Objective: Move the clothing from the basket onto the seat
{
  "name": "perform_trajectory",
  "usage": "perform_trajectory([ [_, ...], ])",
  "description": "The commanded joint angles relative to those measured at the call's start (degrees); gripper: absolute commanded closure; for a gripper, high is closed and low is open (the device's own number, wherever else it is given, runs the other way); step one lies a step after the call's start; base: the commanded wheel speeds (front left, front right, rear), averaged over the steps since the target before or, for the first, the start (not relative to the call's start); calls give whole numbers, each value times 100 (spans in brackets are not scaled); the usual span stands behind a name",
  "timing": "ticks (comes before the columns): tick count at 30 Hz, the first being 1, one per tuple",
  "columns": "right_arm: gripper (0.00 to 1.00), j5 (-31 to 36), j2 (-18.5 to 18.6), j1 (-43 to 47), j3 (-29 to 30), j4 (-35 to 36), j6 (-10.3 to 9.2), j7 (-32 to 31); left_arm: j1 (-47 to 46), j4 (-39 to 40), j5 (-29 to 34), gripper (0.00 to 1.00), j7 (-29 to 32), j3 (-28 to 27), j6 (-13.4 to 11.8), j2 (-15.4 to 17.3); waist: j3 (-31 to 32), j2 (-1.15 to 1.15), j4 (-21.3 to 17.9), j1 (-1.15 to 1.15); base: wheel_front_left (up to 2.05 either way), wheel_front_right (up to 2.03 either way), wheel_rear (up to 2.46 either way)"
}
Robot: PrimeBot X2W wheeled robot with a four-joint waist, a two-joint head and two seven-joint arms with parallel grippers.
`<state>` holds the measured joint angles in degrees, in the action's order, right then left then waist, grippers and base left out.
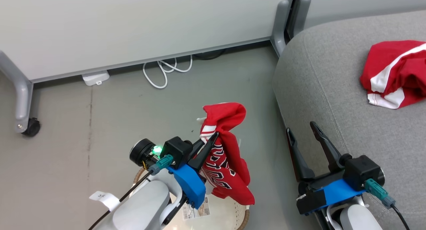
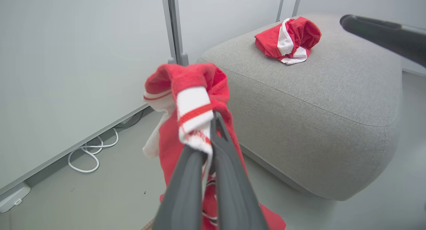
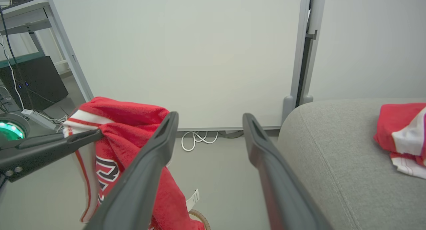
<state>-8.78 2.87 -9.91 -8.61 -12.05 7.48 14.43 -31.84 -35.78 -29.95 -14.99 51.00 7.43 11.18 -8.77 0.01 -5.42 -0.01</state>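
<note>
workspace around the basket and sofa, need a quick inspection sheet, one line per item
surface: grey floor; grey seat at the right.
job's things: jersey hanging from the left gripper over the basket; striped garment lying bunched on the seat.
clutter: printed label inside the basket.
grippers: left gripper shut on the jersey; right gripper open, holding nothing, by the seat's edge.
cables: white cable looped on the floor beside a white box.
surroundings: pale wall panel on grey legs, one with a castor.
</note>
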Motion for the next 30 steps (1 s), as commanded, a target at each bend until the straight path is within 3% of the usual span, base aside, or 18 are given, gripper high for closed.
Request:
perform_trajectory([
  [1, 0, 11, 3, 88, 20, -16, 3, -10, -120, 30, -45, 100, -29, 27, 5, 28, 93, -1, 63, 1, 0, 0, 0],
  [16, 0, -63, 4, 325, -120, 8, 3, -160, -1143, 230, -1024, 100, 201, 706, 5, -157, 364, -1, 217, 1, 0, 0, 0],
  [30, 0, -92, 4, 357, -253, -41, 3, -209, -1872, -39, -1446, 100, 279, 1152, 6, -415, 465, -1, 281, 1, 0, 0, 0],
])
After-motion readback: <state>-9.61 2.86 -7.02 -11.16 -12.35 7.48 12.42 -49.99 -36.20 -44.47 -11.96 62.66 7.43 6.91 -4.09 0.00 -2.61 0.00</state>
